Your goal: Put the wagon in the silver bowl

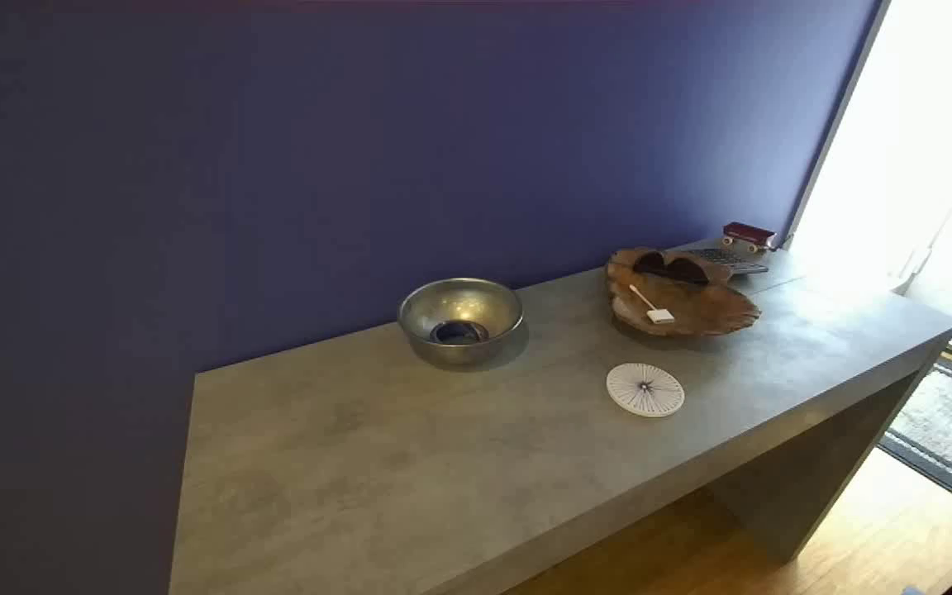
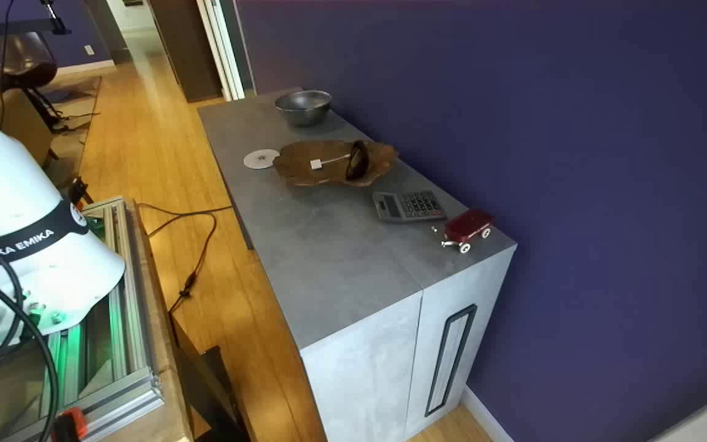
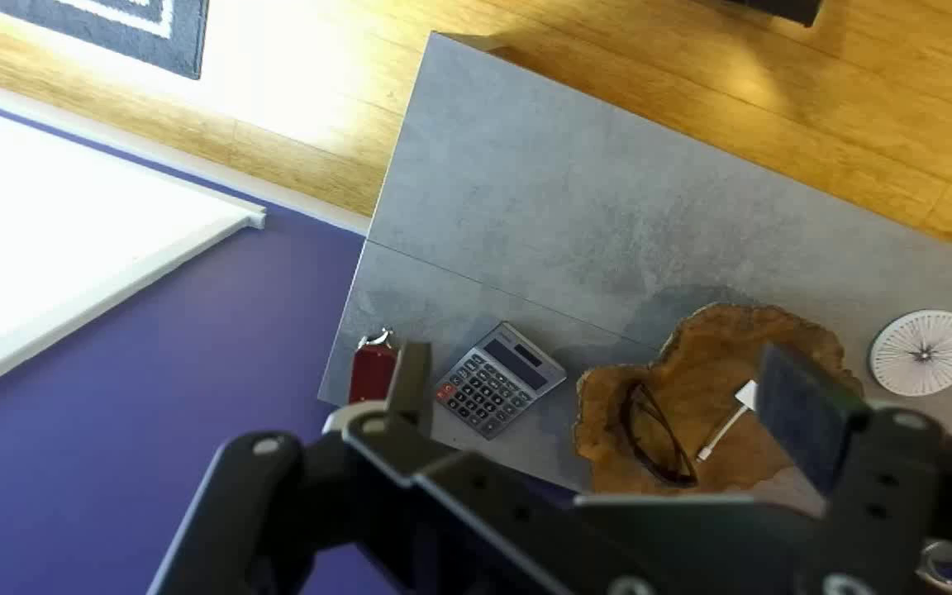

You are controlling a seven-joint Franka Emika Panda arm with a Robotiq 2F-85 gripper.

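Observation:
The wagon, a small dark red toy with white wheels and a metal handle, stands at the tabletop's far right end in exterior view 1 and at its near end in exterior view 2. In the wrist view the wagon (image 3: pixel 372 372) is partly hidden behind the left finger. The silver bowl, round and shiny, stands near the wall at the other end of the table in both exterior views (image 1: pixel 488 312) (image 2: pixel 304 112). A dark round shape shows in its bottom; I cannot tell what it is. My gripper (image 3: pixel 608 401) is wide open and empty, above the table. It is outside both exterior views.
A brown wooden dish (image 1: pixel 720 310) holding sunglasses (image 3: pixel 649 434) and a white adapter cable (image 3: pixel 724 430) lies between wagon and bowl. A grey calculator (image 2: pixel 409 205) lies beside the wagon. A white disc (image 1: pixel 645 389) lies by the dish. A blue wall (image 1: pixel 319 165) runs along the table.

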